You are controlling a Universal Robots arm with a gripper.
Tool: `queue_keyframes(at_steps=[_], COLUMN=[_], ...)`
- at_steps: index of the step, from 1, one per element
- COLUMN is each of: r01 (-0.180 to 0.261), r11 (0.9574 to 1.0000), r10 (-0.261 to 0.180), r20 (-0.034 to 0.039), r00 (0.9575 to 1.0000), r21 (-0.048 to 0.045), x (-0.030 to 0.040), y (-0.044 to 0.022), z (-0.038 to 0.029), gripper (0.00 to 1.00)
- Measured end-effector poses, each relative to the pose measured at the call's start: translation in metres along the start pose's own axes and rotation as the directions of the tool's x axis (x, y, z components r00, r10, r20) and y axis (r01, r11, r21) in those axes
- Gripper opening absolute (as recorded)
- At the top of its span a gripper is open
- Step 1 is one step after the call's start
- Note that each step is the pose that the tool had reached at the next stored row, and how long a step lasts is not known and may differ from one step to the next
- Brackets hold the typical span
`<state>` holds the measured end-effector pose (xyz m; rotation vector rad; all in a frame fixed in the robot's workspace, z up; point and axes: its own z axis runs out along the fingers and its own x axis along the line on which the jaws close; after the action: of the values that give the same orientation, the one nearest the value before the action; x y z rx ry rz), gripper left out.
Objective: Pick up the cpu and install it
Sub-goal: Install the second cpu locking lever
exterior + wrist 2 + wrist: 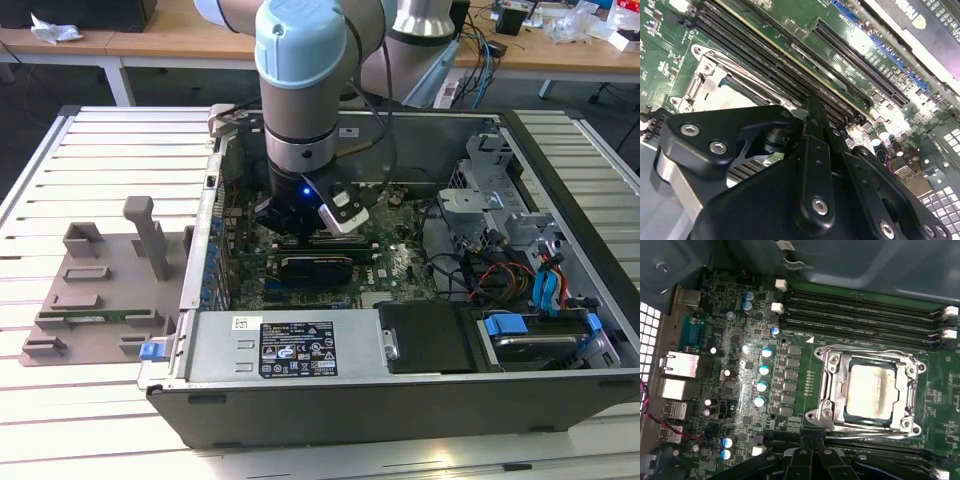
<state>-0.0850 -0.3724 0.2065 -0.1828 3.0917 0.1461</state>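
While the arm [300, 90] stands upright, the cpu [871, 391] sits in the socket frame [868, 390]

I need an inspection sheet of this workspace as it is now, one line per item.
Surface: slatted white table carrying an open computer case.
Job's things: cpu lies in the motherboard socket frame.
Clutter: grey plastic holder tray on the exterior view's left.
Grippers: gripper low over the motherboard, holding nothing visible.
Cables: blue and orange leads by the drive bays.
Surroundings: wooden desks behind.
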Motion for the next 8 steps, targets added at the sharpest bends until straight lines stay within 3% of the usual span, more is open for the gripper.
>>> queue_keyframes(at_steps=[6,8], r01=[0.016,0.029], r11=[0.9999,0.9995], r10=[-0.016,-0.029], r20=[-0.0013,-0.0017], r00=[0.9999,0.9996], r21=[-0.0058,-0.0076], x=[0.0012,0.0007], y=[0.0045,0.0090], z=[0.0028,0.0065], gripper=[0.11,0.11])
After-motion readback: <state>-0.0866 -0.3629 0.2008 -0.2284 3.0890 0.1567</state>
